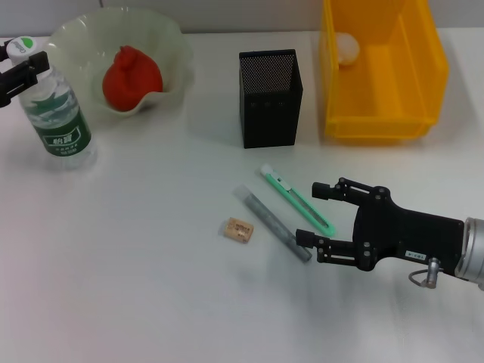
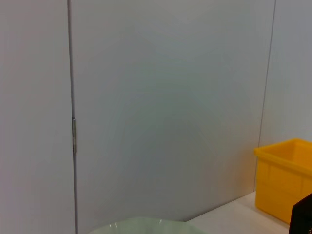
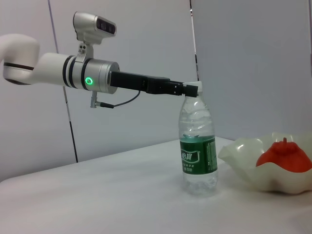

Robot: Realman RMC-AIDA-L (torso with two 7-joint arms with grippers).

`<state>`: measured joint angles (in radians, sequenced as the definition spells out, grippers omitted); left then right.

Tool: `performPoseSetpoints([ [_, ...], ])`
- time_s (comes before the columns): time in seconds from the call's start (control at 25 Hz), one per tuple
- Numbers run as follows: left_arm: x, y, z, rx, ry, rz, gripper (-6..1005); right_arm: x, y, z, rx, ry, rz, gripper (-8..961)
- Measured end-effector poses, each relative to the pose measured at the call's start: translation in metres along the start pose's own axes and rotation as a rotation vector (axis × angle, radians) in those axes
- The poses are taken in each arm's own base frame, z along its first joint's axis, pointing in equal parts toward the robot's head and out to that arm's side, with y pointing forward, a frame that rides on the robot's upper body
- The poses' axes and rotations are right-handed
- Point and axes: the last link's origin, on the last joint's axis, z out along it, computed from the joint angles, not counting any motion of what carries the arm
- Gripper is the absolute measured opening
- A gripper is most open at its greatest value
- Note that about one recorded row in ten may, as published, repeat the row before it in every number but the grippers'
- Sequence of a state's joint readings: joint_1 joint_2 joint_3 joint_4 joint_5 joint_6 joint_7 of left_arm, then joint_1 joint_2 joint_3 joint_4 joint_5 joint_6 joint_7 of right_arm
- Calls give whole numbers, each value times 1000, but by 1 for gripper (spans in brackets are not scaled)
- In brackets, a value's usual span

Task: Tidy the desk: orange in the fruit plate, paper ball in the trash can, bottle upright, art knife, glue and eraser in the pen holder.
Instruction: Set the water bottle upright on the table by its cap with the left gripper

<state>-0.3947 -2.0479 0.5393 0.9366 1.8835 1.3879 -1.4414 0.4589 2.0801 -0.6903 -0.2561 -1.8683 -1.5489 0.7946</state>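
Observation:
The clear bottle point(image 1: 59, 113) with a green label stands upright at the far left; it also shows in the right wrist view point(image 3: 197, 146). My left gripper point(image 1: 21, 66) is shut on its cap point(image 3: 192, 89). The orange point(image 1: 132, 78) lies in the pale fruit plate point(image 1: 178, 53). The paper ball point(image 1: 346, 48) lies in the yellow bin point(image 1: 382, 121). The green art knife point(image 1: 296, 200), the grey glue stick point(image 1: 271, 222) and the tan eraser point(image 1: 239, 229) lie on the table in front of the black mesh pen holder point(image 1: 271, 98). My right gripper point(image 1: 311, 214) is open, low over the table, with its fingers on either side of the knife's near end.
The white table point(image 1: 136, 287) stretches bare at the front left. In the left wrist view only a grey wall, the yellow bin's corner point(image 2: 285, 185) and the plate's rim point(image 2: 141, 226) show.

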Motion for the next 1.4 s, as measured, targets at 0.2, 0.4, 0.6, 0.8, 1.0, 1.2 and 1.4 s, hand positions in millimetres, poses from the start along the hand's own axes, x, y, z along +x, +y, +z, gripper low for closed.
performPoseSetpoints([
  [0.2,-1,-1,2,8,-4,1,455,0,0,0,0,0,2,800],
  [0.4,-2,0,2,8,-5,9,456,0,1,0,-2,-3,2,799],
  [0.6,-3,0,3,9,-6,10,458,0,1,-1,-3,-5,2,799],
  [0.8,-3,0,3,8,-5,15,459,0,1,-1,-4,-5,3,799],
  [1.0,-3,0,3,7,-5,17,460,0,1,-1,-4,-5,3,799],
  [1.2,-3,0,3,7,-7,18,462,0,2,-1,-3,-5,4,800],
  [1.4,-4,1,4,5,-11,21,463,0,2,-1,-3,-5,4,800],
])
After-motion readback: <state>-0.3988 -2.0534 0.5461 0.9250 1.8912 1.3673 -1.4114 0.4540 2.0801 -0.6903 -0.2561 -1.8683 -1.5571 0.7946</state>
